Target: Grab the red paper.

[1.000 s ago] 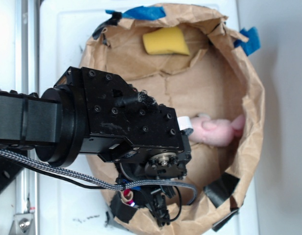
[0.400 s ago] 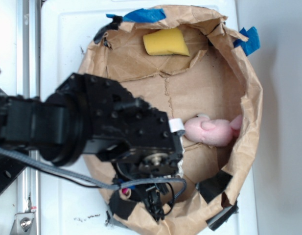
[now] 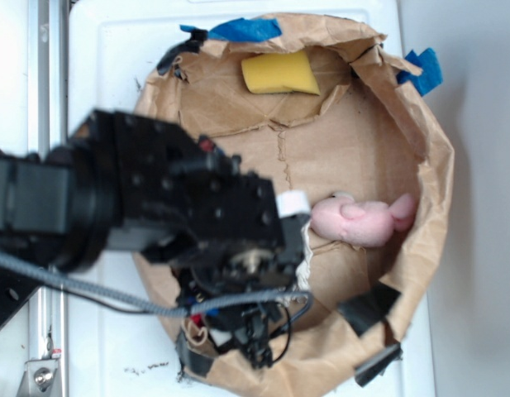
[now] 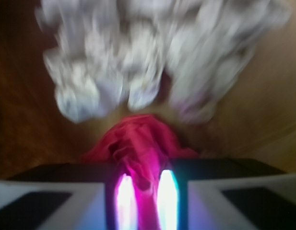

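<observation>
Looking from the exterior view, the black arm hides the left part of the brown paper nest (image 3: 420, 248) on the white desk (image 3: 106, 74); only the pink plush toy (image 3: 362, 222) and yellow sponge (image 3: 278, 73) show clearly, the tool's state not at all. The wrist view shows the tool (image 4: 147, 201) clamped on the red paper (image 4: 138, 143), the white wad (image 4: 138, 62) just beyond, perhaps touching. Best lift straight, keeping the squeeze firm.

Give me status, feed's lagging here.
Gripper jaws closed on the red paper. White paper wad just beyond it. Arm hides the grasp in the exterior view.
</observation>
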`<state>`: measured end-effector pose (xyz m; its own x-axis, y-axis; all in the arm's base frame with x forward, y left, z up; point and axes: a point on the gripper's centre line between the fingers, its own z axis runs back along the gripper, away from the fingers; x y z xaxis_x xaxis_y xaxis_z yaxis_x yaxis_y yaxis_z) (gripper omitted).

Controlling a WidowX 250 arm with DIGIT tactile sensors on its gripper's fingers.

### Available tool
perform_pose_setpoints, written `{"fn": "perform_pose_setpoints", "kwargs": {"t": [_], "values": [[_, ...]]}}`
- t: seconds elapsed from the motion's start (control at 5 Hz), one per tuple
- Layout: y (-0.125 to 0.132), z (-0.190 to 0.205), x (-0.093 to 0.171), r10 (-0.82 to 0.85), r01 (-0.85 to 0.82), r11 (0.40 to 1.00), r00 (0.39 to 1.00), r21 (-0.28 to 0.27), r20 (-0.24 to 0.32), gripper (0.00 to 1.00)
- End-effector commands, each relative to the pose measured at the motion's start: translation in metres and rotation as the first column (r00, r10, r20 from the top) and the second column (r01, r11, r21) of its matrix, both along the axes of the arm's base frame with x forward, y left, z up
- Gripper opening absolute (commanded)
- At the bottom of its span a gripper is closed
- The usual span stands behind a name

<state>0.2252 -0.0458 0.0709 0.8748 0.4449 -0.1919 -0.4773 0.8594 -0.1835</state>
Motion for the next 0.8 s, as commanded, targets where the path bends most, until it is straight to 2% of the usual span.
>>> {"fn": "perform_pose_setpoints", "kwargs": {"t": [0.0,0.2,0.4,0.6], "values": [[0.049,0.08,0.029,-0.01,-0.034,0.989,0.954,0.142,0.3,0.0],[0.061,0.103,0.029,-0.07,-0.026,0.958,0.945,0.287,0.32,0.0],[0.072,0.127,0.028,-0.078,-0.029,0.93,0.959,0.367,0.273,0.0],[0.076,0.136,0.025,-0.086,-0.005,0.934,0.968,0.358,0.237,0.0]]}}
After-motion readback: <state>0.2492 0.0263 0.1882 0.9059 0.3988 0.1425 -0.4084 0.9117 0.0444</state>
